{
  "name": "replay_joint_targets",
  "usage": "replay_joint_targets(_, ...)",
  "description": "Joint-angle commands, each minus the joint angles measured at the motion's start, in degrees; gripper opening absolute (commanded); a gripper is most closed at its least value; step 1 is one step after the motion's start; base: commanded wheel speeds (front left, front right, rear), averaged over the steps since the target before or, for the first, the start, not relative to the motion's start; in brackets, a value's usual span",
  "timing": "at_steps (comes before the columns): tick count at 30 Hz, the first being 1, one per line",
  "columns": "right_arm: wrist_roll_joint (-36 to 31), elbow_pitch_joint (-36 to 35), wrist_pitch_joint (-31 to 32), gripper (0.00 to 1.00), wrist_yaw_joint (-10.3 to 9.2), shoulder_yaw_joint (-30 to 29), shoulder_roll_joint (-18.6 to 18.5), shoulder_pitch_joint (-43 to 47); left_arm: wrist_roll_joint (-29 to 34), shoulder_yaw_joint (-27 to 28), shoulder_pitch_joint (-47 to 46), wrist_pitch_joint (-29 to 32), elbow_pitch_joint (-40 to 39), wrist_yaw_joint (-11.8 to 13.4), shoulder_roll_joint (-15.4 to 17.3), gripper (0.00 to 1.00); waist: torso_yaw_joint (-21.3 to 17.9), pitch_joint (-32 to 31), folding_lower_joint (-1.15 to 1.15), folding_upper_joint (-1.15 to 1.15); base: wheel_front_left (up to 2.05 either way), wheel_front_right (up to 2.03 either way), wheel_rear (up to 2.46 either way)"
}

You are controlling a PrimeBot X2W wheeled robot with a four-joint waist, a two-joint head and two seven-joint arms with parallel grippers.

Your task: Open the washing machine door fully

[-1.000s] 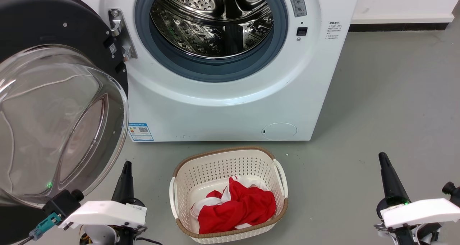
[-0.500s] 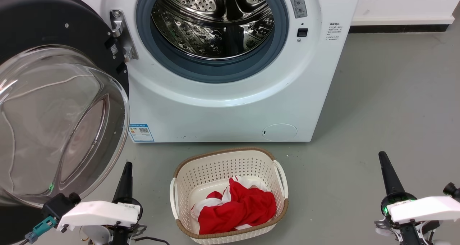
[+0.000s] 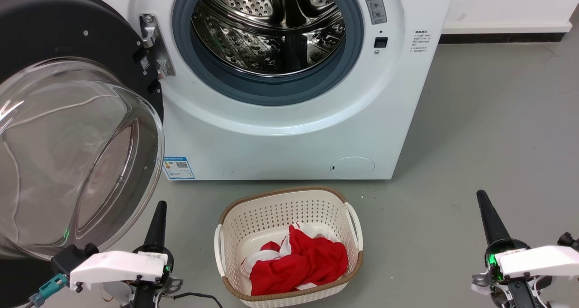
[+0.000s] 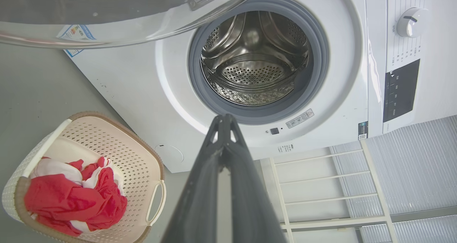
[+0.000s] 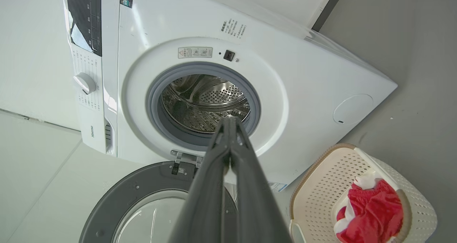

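The washing machine door (image 3: 77, 154) stands wide open at left, seemingly done; left claw (image 3: 160, 206) and right claw (image 3: 481, 195) are closed and empty.

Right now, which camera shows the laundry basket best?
The head view: the laundry basket stands whole on the floor before the machine, red and white cloth inside. The left wrist view crops it at the left and bottom edges; the right wrist view crops it at the bottom.
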Motion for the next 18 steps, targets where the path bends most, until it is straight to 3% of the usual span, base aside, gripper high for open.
replay_joint_targets(1, 1.68, 0.11, 0.38, 0.0, -0.01, -0.17, -0.31, -1.19, -1.59, 0.3, -0.95, 0.37, -0.06, -0.62, 0.03, 0.0, 0.01, -0.03, 0.0, 0.0, 0.0, 0.0, 0.0)
replay_joint_targets(18, 10.35, 1.84, 2.1, 0.0, 0.0, -0.82, -0.14, -2.1, -10.41, 1.37, -1.46, 2.62, 0.91, -1.87, -0.16, 0.0, 0.14, -0.34, 0.0, 0.0, 0.0, 0.0, 0.0)
